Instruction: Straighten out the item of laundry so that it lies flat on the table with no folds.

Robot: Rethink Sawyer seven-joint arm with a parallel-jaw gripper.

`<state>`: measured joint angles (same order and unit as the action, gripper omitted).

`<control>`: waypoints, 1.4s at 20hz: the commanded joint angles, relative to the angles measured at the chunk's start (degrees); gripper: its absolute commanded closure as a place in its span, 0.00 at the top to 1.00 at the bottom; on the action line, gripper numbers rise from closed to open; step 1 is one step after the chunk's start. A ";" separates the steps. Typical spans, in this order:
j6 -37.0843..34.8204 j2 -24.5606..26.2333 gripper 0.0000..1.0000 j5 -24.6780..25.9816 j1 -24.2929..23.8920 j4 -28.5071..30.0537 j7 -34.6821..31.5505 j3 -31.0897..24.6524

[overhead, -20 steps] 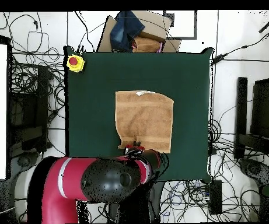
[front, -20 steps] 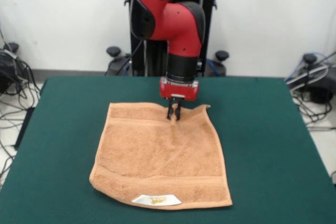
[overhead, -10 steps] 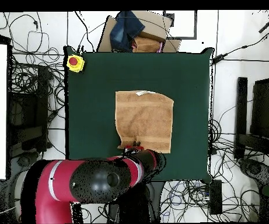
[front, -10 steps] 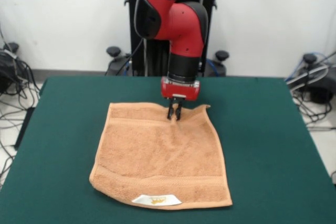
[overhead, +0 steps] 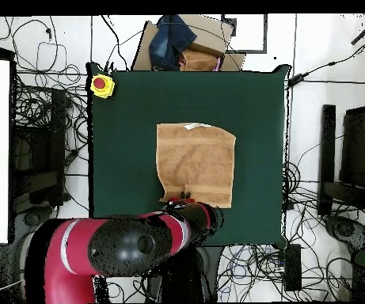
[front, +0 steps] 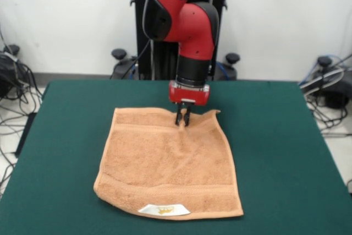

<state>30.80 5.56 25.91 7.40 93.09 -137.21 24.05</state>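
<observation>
The end effector (front: 183, 123) is seen with its tips drawn together on the far edge of the towel (front: 170, 163), where a small ridge of cloth is pinched up, presumably so that the edge can be drawn outward and the last wrinkle taken out. The towel is spread almost flat near the middle of the green bench (front: 286, 152), its white label (front: 164, 209) at the edge opposite the end effector.
</observation>
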 commanded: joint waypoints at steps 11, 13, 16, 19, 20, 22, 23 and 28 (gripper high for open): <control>-11.28 12.75 0.00 -2.00 -0.50 2.42 -6.33 -14.01; -10.03 11.55 0.00 -2.16 0.37 4.09 -6.66 -13.44; -8.96 10.16 0.00 -2.54 1.97 6.25 -6.86 -12.65; -7.97 9.01 0.00 -3.50 4.10 8.37 -6.90 -11.39; -7.42 8.68 0.00 -3.72 4.66 9.05 -6.88 -11.12; -6.28 8.34 0.00 -3.96 5.54 10.09 -6.67 -10.76; -5.79 8.16 0.00 -4.09 5.99 10.64 -6.56 -10.56; -4.39 7.93 0.00 -2.88 6.42 11.80 -6.13 -10.83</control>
<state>30.71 5.85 23.23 12.10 98.50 -137.20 23.97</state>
